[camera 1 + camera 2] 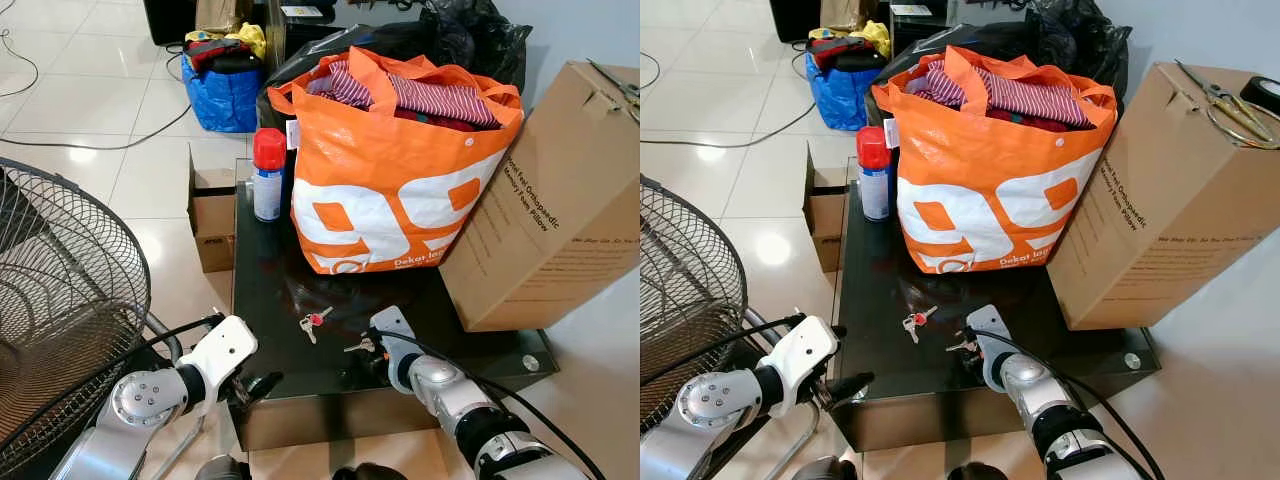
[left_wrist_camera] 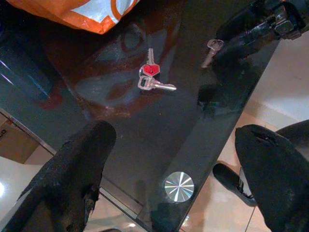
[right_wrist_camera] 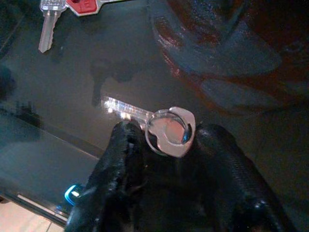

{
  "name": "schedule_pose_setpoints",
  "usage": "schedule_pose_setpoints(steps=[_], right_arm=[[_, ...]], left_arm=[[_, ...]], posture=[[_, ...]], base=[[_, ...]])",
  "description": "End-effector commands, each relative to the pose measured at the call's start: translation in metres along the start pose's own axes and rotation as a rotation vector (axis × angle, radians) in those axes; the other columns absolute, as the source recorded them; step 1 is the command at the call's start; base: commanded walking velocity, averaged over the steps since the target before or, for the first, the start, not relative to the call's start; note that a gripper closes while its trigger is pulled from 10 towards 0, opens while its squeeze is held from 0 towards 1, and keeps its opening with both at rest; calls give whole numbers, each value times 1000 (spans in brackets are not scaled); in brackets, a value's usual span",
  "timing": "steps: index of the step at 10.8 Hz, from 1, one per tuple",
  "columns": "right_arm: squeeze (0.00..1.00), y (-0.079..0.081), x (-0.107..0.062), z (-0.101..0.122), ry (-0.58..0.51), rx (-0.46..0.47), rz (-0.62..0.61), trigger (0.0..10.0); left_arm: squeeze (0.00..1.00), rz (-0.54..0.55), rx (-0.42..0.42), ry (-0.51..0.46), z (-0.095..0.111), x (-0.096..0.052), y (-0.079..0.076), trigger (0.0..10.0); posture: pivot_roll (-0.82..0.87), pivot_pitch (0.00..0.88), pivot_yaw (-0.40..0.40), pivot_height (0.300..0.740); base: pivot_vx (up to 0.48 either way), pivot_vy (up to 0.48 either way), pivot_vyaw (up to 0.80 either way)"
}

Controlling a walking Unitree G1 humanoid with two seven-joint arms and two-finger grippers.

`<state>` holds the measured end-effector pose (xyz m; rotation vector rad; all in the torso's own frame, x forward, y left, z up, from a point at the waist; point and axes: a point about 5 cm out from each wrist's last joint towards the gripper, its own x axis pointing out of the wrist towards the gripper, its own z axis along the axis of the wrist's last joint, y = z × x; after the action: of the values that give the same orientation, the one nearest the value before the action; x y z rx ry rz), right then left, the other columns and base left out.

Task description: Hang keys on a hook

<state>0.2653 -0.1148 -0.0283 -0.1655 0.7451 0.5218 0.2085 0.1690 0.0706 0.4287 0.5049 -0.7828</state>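
Note:
A bunch of keys with a red tag (image 1: 314, 322) lies on the black glass table (image 1: 262, 300), just in front of the orange bag. To its right lies a single silver key (image 1: 357, 346) with a ring. My right gripper (image 1: 368, 345) rests low on the table, and in the right wrist view its fingers (image 3: 123, 159) are shut on the head of that silver key (image 3: 166, 130). The left gripper (image 1: 255, 388) hovers at the table's front left corner. It is open, its fingers (image 2: 82, 159) spread wide, with the red-tagged keys (image 2: 152, 77) ahead of it.
A full orange bag (image 1: 390, 190) and a big cardboard box (image 1: 560, 200) take up the back and right of the table. A red-capped spray can (image 1: 268, 175) stands at the back left. A wire fan cage (image 1: 60, 300) is close on my left, and a small box (image 1: 212, 215) sits on the floor.

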Motion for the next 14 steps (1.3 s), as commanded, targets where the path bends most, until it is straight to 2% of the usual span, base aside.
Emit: schedule_pose_setpoints(steps=[1,8,11,12,13,14], right_arm=[[0,-8,-3,-6,26,15,-28,0],[0,-13,-5,-7,3,25,-39,0],[0,-23,-11,-6,-58,83,-38,0],[0,-23,-13,-2,-98,52,-7,0],[1000,-18,-13,4,-141,-3,30,10000],[1000,-15,-12,7,-148,-7,40,10000]], left_arm=[[0,-13,10,-8,3,1,-3,10000],[0,-9,14,-15,4,3,-3,10000],[0,-8,9,-18,4,4,-4,10000],[0,-8,7,-17,3,4,-5,10000],[0,-9,5,-13,2,4,-5,10000],[0,-11,5,-12,2,4,-5,10000]], posture=[[-2,90,-130,740],[-4,67,-137,740],[-9,75,-142,740],[-11,79,-142,740],[-13,89,-142,740],[-13,94,-140,740]], base=[[0,0,0],[0,0,0],[0,0,0],[0,0,0],[0,0,0],[0,0,0]])
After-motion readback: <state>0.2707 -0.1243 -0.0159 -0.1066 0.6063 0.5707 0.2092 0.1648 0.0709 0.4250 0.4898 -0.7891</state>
